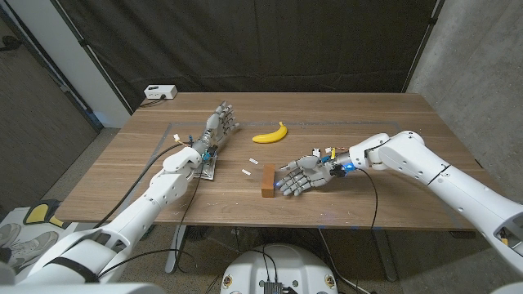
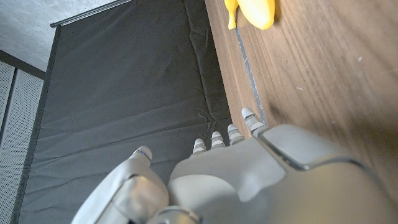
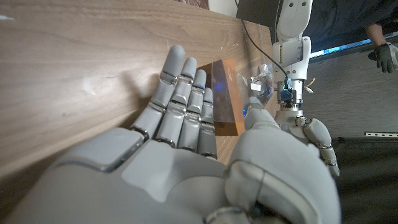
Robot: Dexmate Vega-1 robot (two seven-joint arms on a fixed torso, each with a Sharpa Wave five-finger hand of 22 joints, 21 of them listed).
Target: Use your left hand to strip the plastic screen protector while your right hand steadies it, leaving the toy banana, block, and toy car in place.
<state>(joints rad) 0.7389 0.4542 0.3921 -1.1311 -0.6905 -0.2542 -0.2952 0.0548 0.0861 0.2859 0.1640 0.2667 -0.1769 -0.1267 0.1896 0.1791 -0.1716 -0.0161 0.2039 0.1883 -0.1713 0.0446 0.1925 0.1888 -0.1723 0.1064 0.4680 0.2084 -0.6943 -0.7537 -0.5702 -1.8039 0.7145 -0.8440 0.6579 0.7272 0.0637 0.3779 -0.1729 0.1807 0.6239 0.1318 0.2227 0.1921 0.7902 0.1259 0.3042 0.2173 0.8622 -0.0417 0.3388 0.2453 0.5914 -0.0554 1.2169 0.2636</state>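
Right robot hand (image 1: 300, 177) part open, empty, fingertips by the block (image 1: 267, 181) mid-counter; left robot hand (image 1: 219, 122) wide. Protector film (image 3: 264, 84) prob thin, slippery: pinch a corner.

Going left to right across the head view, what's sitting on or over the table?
White box at the far edge → left robot hand → small white bits → wooden block → toy banana → right robot hand.
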